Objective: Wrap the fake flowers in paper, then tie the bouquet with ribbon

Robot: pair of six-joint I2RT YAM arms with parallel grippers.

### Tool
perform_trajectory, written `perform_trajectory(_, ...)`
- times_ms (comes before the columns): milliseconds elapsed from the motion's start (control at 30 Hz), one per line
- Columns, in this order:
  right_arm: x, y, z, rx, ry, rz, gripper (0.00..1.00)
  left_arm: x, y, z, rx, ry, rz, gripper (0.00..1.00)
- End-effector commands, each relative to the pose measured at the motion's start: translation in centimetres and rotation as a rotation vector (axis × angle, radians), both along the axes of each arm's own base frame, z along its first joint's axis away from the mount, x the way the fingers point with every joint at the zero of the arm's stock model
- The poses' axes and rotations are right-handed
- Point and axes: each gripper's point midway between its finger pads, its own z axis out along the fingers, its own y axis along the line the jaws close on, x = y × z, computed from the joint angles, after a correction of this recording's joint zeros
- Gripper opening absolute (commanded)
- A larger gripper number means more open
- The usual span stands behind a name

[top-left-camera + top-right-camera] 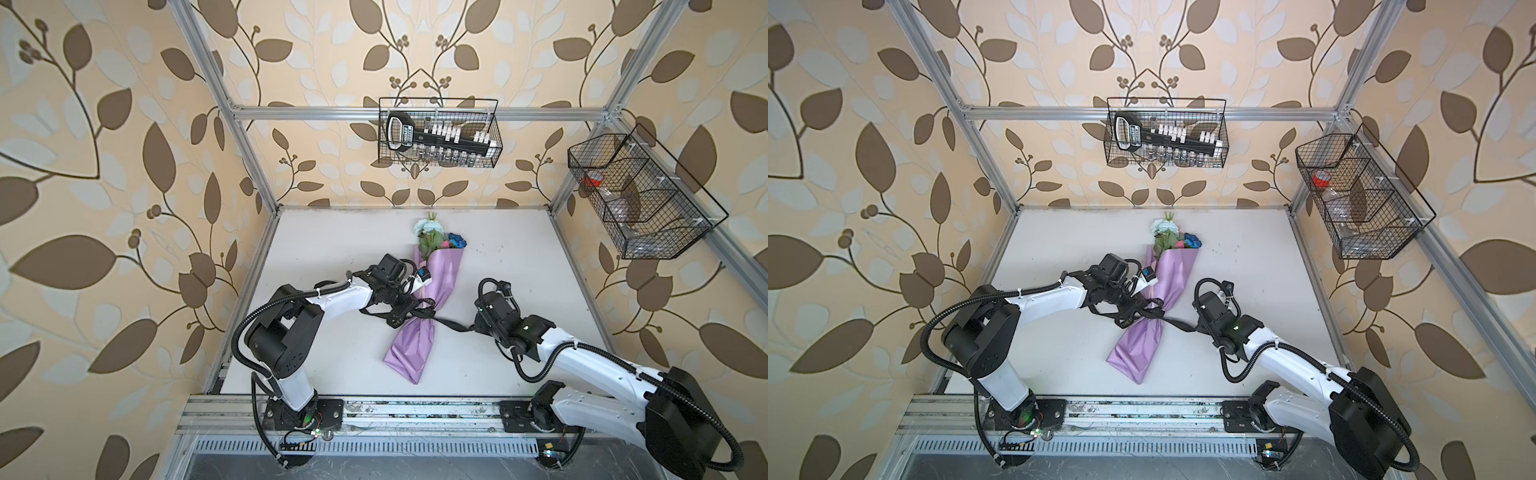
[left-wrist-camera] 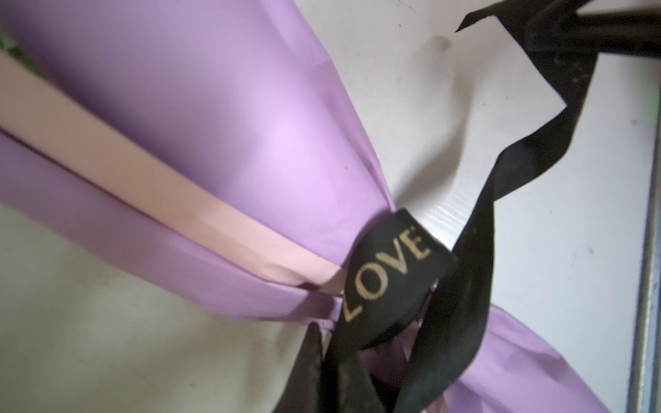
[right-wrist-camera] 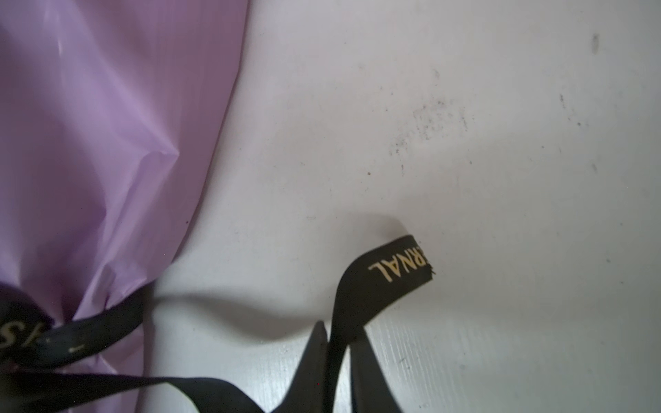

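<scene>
Nearest the arm bases, the flared foot of the lilac paper (image 1: 405,357) lies flat on the white table (image 1: 332,257), and neither arm touches it. Just beyond is the pinched waist, where the black ribbon (image 2: 386,279) with gold lettering passes around the bouquet of fake flowers (image 1: 432,278) and crosses itself. I cannot tell whether a real knot sits there or only a crossing.

The left gripper (image 1: 405,315) is closing right at that crossing, apparently on 1 ribbon strand, though its far finger is hidden. On the bouquet's other side, the right gripper (image 3: 339,336) has narrow jaws with the cut ribbon tail standing up between them. Whether they pinch it I cannot tell.

3 risks stand out:
- **Loosening:** if the right jaws give up the tail while the crossing is loose, the slick ribbon can slip back and the paper spring open.
- **Sliding:** nothing pins the bouquet, so a sideways pull from the left arm would likely drag or roll it across the smooth table instead of tightening anything.
- **Tearing:** the left fingers sit so close to the wrap that they may catch a fold and crease or tear it.

Farthest off, the blooms (image 1: 430,237) point toward the back wall, well clear of both arms. Only a drag would disturb them.
</scene>
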Motion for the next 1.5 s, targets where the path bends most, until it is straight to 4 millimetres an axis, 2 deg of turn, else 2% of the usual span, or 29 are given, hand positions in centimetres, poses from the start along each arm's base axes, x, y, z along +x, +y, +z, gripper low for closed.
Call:
perform_trajectory(0,-0.1,0.9,0.8,0.032,-0.013,0.065,0.28,-0.4,-0.8,0.8,-0.063,0.023,-0.025,0.05)
perform_trajectory(33,-0.1,1.0,1.3,0.042,-0.029,0.079,0.31,-0.4,-0.9,0.8,-0.069,0.024,-0.023,0.01)
perform_trajectory(133,-0.3,1.1,2.5,0.059,-0.058,0.098,0.33,-0.4,-1.0,1.1,-0.088,0.027,-0.020,0.01)
perform_trajectory(200,-0.6,1.8,3.1,0.083,-0.060,0.151,0.33,-0.3,-1.2,1.3,-0.097,0.029,-0.021,0.00)
perform_trajectory(333,-1.0,5.9,3.9,0.144,-0.101,0.357,0.34,-0.3,-1.2,1.3,-0.095,0.025,-0.018,0.00)
perform_trajectory(433,-0.8,8.8,4.0,0.109,-0.145,0.474,0.37,-0.3,-1.1,1.4,-0.095,0.025,-0.016,0.00)
perform_trajectory(633,1.0,12.1,2.7,0.065,-0.172,0.623,0.42,-0.5,-1.0,1.3,-0.095,0.030,-0.014,0.00)
perform_trajectory(867,1.5,12.7,-0.4,-0.007,-0.108,0.711,0.45,-0.3,-1.1,1.5,-0.103,0.026,-0.006,0.02)
perform_trajectory(1000,1.9,12.6,-0.8,-0.017,-0.106,0.715,0.46,-0.3,-1.1,1.6,-0.108,0.027,-0.005,0.03)
perform_trajectory(1200,2.2,13.6,-1.2,0.010,-0.115,0.781,0.45,-0.1,-1.4,1.8,-0.124,0.025,-0.003,0.04)
perform_trajectory(1333,2.6,13.6,-1.9,0.007,-0.097,0.782,0.36,-0.1,-1.6,2.0,-0.134,0.028,-0.002,0.04)
perform_trajectory(1467,2.7,13.6,-1.7,0.022,-0.108,0.782,0.15,-0.1,-1.4,2.1,-0.132,0.017,0.007,0.04)
